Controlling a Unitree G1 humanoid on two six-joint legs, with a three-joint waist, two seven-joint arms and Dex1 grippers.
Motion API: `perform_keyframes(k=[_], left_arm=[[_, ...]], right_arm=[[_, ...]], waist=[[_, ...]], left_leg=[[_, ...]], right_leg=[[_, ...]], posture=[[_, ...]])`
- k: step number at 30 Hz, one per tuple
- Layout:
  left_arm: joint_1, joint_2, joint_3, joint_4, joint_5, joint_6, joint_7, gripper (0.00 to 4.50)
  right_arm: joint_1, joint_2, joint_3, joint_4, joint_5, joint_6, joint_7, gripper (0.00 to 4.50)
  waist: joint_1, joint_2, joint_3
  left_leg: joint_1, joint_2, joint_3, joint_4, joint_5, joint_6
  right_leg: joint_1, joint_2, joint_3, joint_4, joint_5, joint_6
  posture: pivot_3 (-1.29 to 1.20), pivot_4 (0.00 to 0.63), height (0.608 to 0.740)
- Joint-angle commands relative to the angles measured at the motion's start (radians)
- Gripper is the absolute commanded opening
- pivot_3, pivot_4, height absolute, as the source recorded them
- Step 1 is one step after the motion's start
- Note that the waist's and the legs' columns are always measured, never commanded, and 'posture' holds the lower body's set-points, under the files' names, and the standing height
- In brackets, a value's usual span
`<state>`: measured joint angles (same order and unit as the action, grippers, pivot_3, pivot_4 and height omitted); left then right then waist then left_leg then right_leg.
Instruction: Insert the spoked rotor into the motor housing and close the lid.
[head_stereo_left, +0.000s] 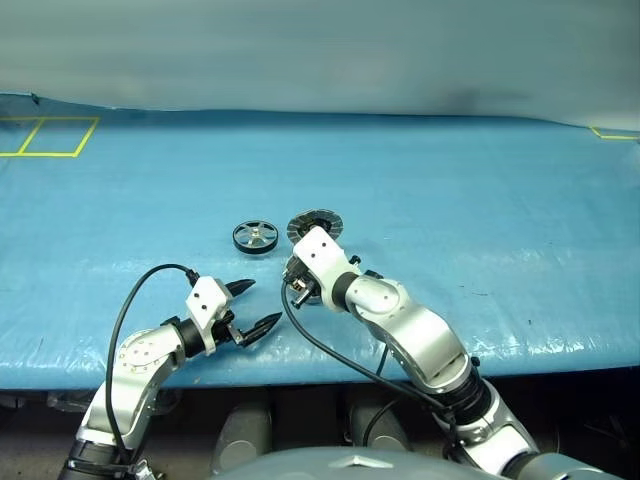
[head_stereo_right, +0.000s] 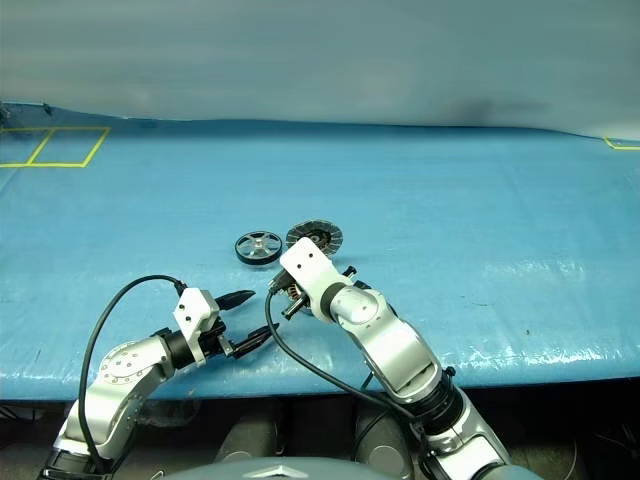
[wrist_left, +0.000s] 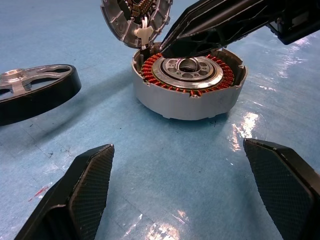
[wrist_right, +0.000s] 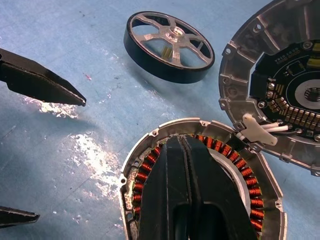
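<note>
Blue sheeting is covering your table (head_stereo_left: 480, 200), with yellow tape squares (head_stereo_left: 48, 137) lying at the upper left of the frame. Near the centre, the motor housing (wrist_left: 189, 85) is sitting upright, copper windings showing, and its lid (wrist_right: 280, 95) is standing swung open on the hinge at its far side. Your right hand (wrist_right: 184, 165) is reaching in with its fingers pressed together, tips lying over the housing's copper windings; it is gripping nothing you can see. Just left of the housing, the spoked rotor (head_stereo_left: 255, 236) is lying flat and apart from it. Your left hand (head_stereo_left: 258, 305) is hovering at lower left with fingers spread wide, holding nothing.
</note>
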<state>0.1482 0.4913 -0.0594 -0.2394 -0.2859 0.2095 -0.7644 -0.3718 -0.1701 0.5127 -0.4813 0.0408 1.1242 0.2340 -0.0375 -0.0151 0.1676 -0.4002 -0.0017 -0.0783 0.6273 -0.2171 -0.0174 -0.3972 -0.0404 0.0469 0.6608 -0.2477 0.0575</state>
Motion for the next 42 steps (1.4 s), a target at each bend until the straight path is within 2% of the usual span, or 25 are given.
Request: perform_keyframes(k=[1,24,42], left_arm=[[-0.001,0.001,0.003,-0.017,-0.008,-0.007,-0.005,4.50],[-0.014,0.002,0.003,-0.011,-0.009,-0.002,-0.007,4.50],[-0.005,0.001,-0.002,-0.020,-0.011,0.010,-0.005,4.50]], right_arm=[[-0.009,-0.005,-0.009,-0.042,-0.009,0.009,-0.009,0.02],[0.041,-0.044,-0.034,-0.016,-0.010,0.003,-0.026,0.02],[0.035,-0.016,-0.080,-0.024,0.002,-0.022,-0.032,0.02]], waist=[[0.000,0.000,0.000],[0.000,0.000,0.000],[-0.001,0.000,0.000]], left_leg=[[0.000,0.000,0.000,0.000,0.000,0.000],[0.000,0.000,0.000,0.000,0.000,0.000],[0.000,0.000,0.000,0.000,0.000,0.000]], right_leg=[[0.000,0.000,0.000,0.000,0.001,0.001],[0.000,0.000,0.000,0.000,-0.001,0.005],[0.000,0.000,0.000,0.000,-0.001,0.005]], posture=[[0.00,0.150,0.740],[0.00,0.150,0.740],[0.00,0.150,0.740]])
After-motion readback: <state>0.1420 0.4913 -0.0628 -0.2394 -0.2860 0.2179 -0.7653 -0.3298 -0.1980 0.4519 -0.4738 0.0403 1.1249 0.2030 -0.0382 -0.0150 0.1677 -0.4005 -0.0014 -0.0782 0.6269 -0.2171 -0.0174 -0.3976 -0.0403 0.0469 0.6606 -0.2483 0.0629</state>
